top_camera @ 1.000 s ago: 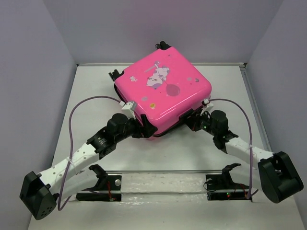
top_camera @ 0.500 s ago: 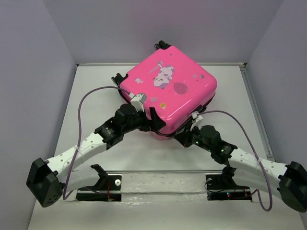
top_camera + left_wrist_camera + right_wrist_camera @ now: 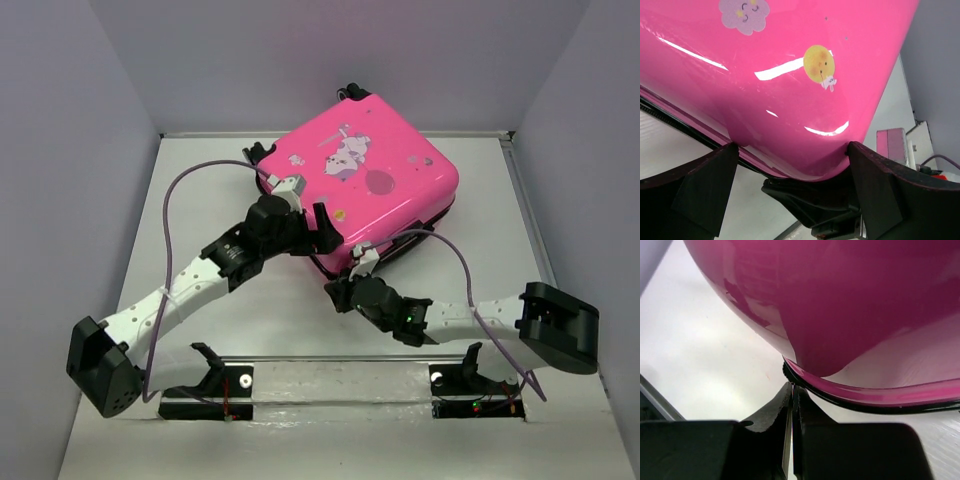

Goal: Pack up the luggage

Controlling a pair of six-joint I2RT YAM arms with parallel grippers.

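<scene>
The hot-pink luggage (image 3: pixel 370 190) lies flat at the back centre, lid down, cartoon print up. My left gripper (image 3: pixel 305 235) is open wide, and the lid's near-left corner (image 3: pixel 790 75) sits between its two fingers (image 3: pixel 710 180), touching both. My right gripper (image 3: pixel 338 292) is at the luggage's near corner. In the right wrist view the right gripper (image 3: pixel 792 386) is shut, its tips against the black zipper seam (image 3: pixel 865 402) under the pink shell (image 3: pixel 840 300). A thin tab seems pinched at the tips.
A clear rail (image 3: pixel 340 358) on black brackets (image 3: pixel 215 385) runs along the near edge. Grey walls close in the white table (image 3: pixel 200 180) on three sides. Purple cables (image 3: pixel 185 185) loop over both arms.
The right gripper has swept left along the seam from the luggage's right side to its near corner. The luggage has shifted back and to the right. The left gripper followed it.
</scene>
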